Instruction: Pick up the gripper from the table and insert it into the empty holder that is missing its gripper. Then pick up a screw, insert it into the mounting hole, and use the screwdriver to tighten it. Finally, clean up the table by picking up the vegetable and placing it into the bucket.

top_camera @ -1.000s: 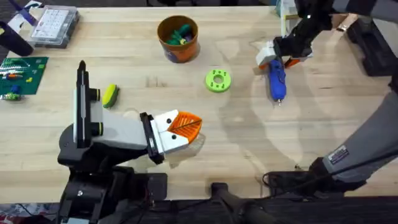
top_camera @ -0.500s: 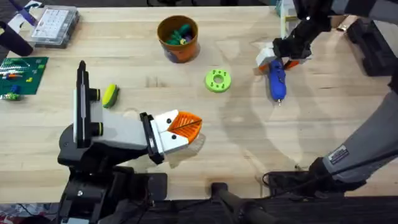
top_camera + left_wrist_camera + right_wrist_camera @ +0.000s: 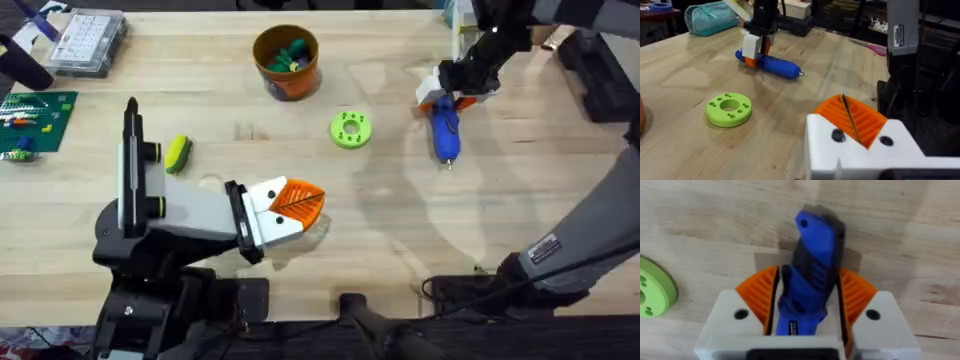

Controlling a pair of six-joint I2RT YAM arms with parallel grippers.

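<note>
Right hand (image 3: pixel 448 92) sat in the upper right of the overhead frame, and we saw its orange pads (image 3: pixel 761 296) open on both sides of the screwdriver (image 3: pixel 444 128), which lay on the desk (image 3: pixel 400 220) with its thin bit toward the lower edge. Our right wrist view showed the blue body (image 3: pixel 810 275) between the two ribbed pads, with a gap still left. We found the left hand (image 3: pixel 292 207) low in the left half of the overhead frame, its orange fingers (image 3: pixel 852 117) meeting along a thin dark seam with nothing between them. We noted part of our left arm at the left, and the vegetable (image 3: pixel 178 153) lying just beside it on its right. We saw the bucket (image 3: pixel 287 75) in the upper middle with small coloured pieces inside, and a green disc (image 3: pixel 350 129) with holes to its lower right, well apart from the screwdriver. From the left wrist view the disc (image 3: pixel 729 108) lay nearer than the screwdriver (image 3: pixel 774 65).
</note>
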